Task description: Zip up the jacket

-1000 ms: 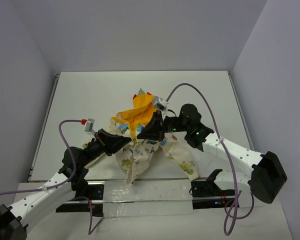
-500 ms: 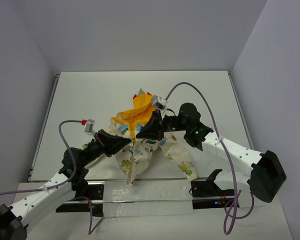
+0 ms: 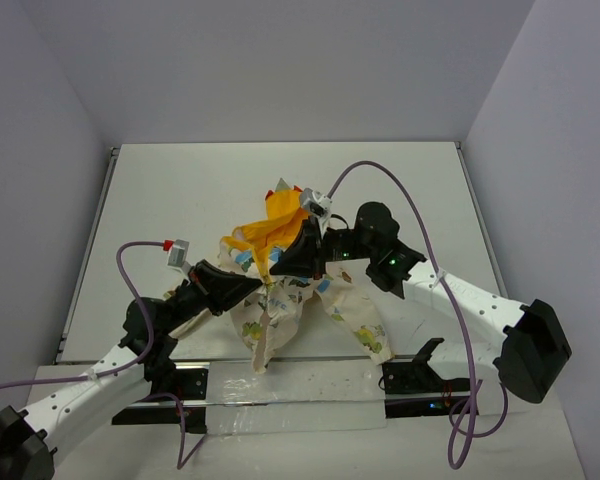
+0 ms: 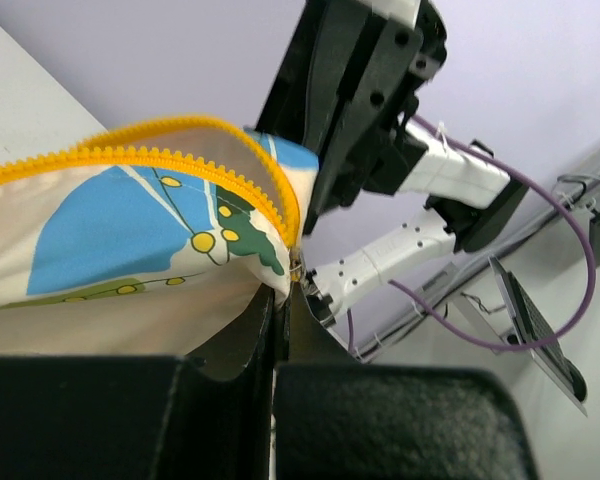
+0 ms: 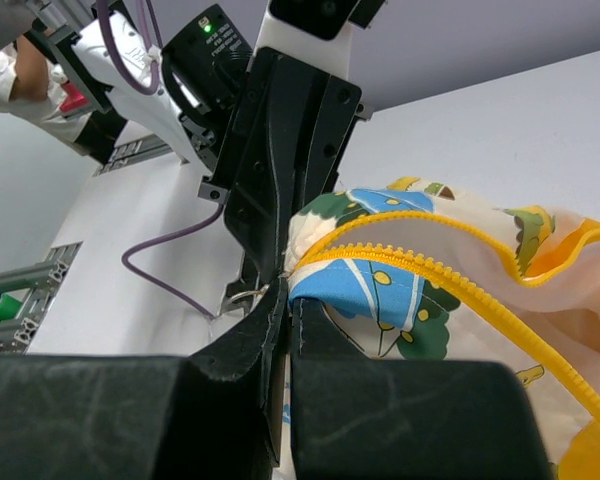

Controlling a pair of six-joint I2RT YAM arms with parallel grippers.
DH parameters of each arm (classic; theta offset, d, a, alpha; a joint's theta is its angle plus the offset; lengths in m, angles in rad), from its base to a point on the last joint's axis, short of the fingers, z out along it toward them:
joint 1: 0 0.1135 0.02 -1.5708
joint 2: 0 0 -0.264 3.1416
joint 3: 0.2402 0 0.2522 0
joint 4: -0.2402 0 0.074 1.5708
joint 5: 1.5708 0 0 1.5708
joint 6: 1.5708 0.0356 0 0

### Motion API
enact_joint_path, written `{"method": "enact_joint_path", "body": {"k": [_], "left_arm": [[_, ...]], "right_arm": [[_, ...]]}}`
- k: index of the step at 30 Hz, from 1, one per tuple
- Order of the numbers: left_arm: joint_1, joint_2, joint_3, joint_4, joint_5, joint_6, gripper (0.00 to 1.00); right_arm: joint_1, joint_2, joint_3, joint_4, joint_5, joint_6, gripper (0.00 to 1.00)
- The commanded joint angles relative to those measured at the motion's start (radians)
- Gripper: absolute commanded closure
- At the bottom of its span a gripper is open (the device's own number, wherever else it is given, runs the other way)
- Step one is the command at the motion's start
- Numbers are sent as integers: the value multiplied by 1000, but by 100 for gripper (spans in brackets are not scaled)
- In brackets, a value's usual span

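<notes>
A white table point(image 3: 180, 190) fills the middle of the frame. The jacket point(image 3: 278, 312) lies crumpled near its centre, cream printed fabric spreading toward the table's lower edge, yellow-orange lining bunched toward the upper side.

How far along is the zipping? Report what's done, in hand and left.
Done: the left claw and the right claw are each shut on a front edge of the jacket. In hand: those edges are held close together. Left: the yellow zipper teeth look unjoined, so the whole zip-up is yet to do.
</notes>
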Motion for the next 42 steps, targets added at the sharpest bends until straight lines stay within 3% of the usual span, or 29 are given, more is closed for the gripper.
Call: {"method": "enact_joint_path", "body": {"k": [1,11,21,34,37,42], "left_arm": [[-9,29,-35,112,153,-38,100],[-8,32,-69,194,170,-82,100],[-7,82,-46,-9,192,-56,100],[-7,101,-39,-94,215,-97,100],[-7,68,-31,-191,212,-129,100],[-8,18,-41,-324,167,-217,100]], "right_arm": [[1,16,95,86,77,-42,100],[-1,36,90,120,72,-31,100],[-32,-12,77,150,159,-21,100],[-48,-31,-33,74,322,-51,100],[-47,-42,-35,-22,335,-93,84],[-47,-125,-17,-234,386,-218,73]]}}
